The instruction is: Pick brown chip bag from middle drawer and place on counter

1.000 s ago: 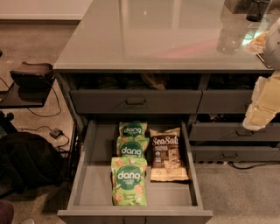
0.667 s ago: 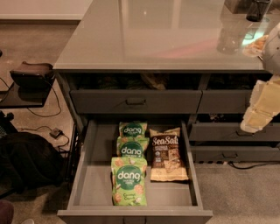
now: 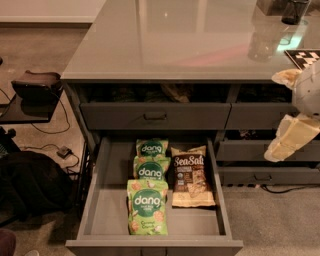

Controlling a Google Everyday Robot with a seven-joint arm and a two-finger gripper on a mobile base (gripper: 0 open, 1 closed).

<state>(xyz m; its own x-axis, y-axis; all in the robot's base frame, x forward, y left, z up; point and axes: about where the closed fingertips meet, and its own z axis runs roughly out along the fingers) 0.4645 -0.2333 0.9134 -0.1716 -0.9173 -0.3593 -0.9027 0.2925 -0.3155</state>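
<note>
The brown chip bag (image 3: 191, 175) with white "Sea Salt" lettering lies flat on the floor of the open middle drawer (image 3: 102, 200), right of centre. Three green "dang" bags (image 3: 148, 195) lie in a column just to its left, the nearest one just short of its edge. The glossy grey-green counter (image 3: 170, 45) spans the top above the drawers. My gripper (image 3: 290, 140), cream-white, hangs at the right edge of the view, in front of the right-hand drawers, well to the right of and above the brown bag, with nothing in it.
A closed drawer front with a bar handle (image 3: 155, 116) sits above the open drawer. A dark cup (image 3: 295, 10) and a checkered tag (image 3: 305, 57) are at the counter's far right. A black stand (image 3: 35, 90), cables and a dark bag (image 3: 30, 185) are on the floor at left.
My gripper has dropped a little lower and slightly left along the right edge. The bags and the drawer have not moved.
</note>
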